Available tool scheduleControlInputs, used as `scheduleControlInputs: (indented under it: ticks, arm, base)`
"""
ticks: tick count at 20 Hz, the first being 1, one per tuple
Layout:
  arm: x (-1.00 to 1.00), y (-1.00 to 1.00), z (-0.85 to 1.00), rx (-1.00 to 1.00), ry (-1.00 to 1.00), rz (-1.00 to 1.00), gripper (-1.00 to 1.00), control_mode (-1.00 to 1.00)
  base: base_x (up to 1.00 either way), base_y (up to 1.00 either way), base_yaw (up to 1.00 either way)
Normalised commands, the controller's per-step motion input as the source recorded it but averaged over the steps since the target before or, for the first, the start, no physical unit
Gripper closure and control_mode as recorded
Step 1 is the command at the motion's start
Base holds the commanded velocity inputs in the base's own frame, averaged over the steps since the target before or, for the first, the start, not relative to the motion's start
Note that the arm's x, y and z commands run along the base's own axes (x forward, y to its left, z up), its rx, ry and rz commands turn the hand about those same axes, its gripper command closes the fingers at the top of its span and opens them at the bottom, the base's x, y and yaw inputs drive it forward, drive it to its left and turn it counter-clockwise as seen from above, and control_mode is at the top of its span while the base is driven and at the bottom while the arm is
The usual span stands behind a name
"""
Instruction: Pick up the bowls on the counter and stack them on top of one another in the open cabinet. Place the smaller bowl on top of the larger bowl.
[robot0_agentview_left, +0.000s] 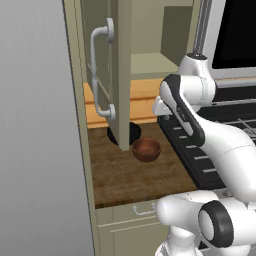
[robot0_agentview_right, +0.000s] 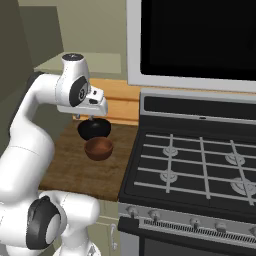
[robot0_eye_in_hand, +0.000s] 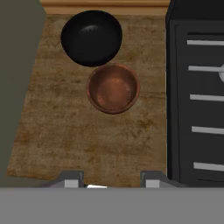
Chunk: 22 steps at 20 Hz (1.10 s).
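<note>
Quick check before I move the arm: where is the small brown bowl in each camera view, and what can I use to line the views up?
Left base view: the brown bowl sits mid-frame on the wooden counter, just right of the open cabinet door.
Right base view: left of centre, close to the stove.
Hand view: upper centre.
Shared landmark: the black bowl, right against the brown one on its far side in all three.

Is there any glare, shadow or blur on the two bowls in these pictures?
Hand view: a faint highlight on the black bowl; the brown bowl looks soft. Left base view: the cabinet door hides part of the black bowl. Right base view: no clear shadows.
</note>
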Motion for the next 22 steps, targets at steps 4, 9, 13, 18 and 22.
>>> scheduleControlInputs:
  ticks: [4,9,13,18,22]
  arm:
    - [0.0,0.01,-0.08,0.0,0.01,0.0,-1.0,-1.0]
    - [0.0,0.0,0.0,0.0,0.0,0.0,-1.0,-1.0]
    - [-0.01,-0.3,-0.36,0.0,0.03,-0.03,-1.0,-1.0]
    - [0.38,-0.29,-1.0,-0.01,0.11,-0.06,-1.0,-1.0]
    - [0.7,-0.01,-0.94,0.0,0.06,-0.17,-1.0,-1.0]
  base:
    - [0.0,0.0,0.0]
    - [0.0,0.0,0.0]
    - [0.0,0.0,0.0]
    - [0.0,0.0,0.0]
    - [0.0,0.0,0.0]
